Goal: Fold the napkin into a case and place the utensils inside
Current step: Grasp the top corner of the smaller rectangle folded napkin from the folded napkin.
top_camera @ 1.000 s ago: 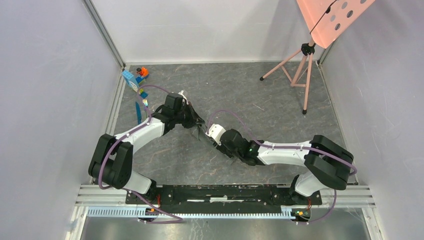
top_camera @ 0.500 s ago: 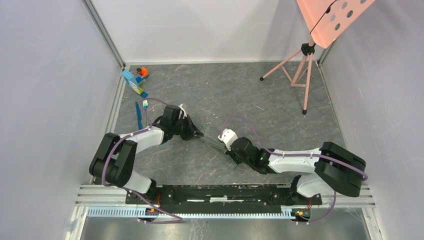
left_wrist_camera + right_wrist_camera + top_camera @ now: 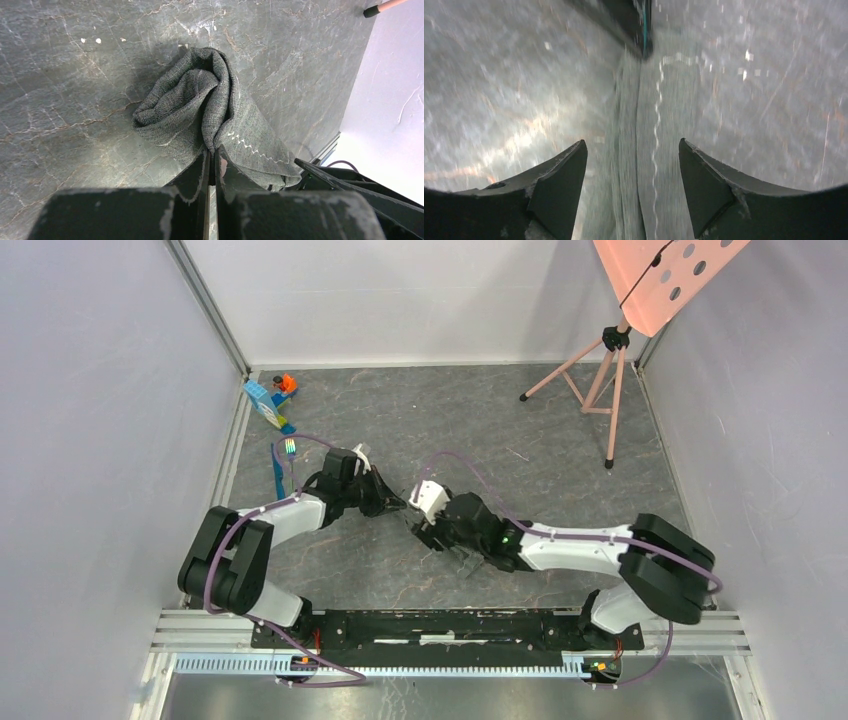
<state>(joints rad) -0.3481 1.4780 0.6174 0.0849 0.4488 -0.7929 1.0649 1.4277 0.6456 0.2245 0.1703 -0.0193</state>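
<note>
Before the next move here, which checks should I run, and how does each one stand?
1. Left gripper clamped on the dark grey stitched cloth napkin: ok.
2. Right gripper open, its fingers either side of the cloth and not gripping it: ok.
3. Napkin lying flat and evenly layered: not ok. In the left wrist view its far end is bunched into a loose roll.
4. Slim blue plastic knife and rainbow-headed fork clear of both arms, by the table's left edge: ok.
5. Utensils inside the cloth: not ok, not yet placed.
6. Fold edges under the right gripper aligned: cannot tell, the right wrist view is blurred.
</note>
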